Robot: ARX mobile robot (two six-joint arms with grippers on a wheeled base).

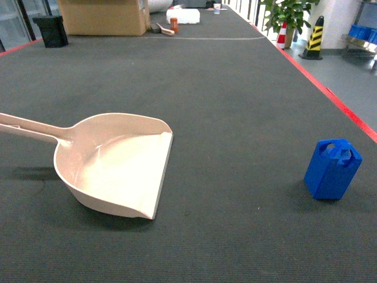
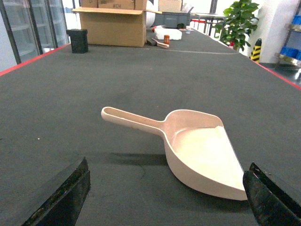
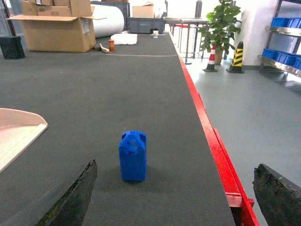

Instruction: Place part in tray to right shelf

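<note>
The blue part [image 1: 331, 171] stands upright on the dark mat at the right, handle loop on top. In the right wrist view the part [image 3: 133, 157] is ahead of my open right gripper [image 3: 175, 164], left of its centre line and not touching either finger. The beige tray [image 1: 118, 171] lies empty at the left, handle pointing left, flat lip facing the part. My open left gripper [image 2: 168, 162] hovers just short of the tray [image 2: 202, 155], with the scoop's near corner close to its right finger. Only a corner of the tray [image 3: 19, 127] shows in the right wrist view. The right shelf is partly in view, and neither gripper shows in the head view.
The table's red edge [image 3: 211, 136] runs close on the right of the part, with floor beyond it. At the far end sit a cardboard box [image 1: 103, 16], a black bin [image 1: 52, 30] and small items. A potted plant [image 1: 288, 15], a striped cone [image 1: 314, 38] and a rack with blue bins [image 3: 284, 33] stand off the table.
</note>
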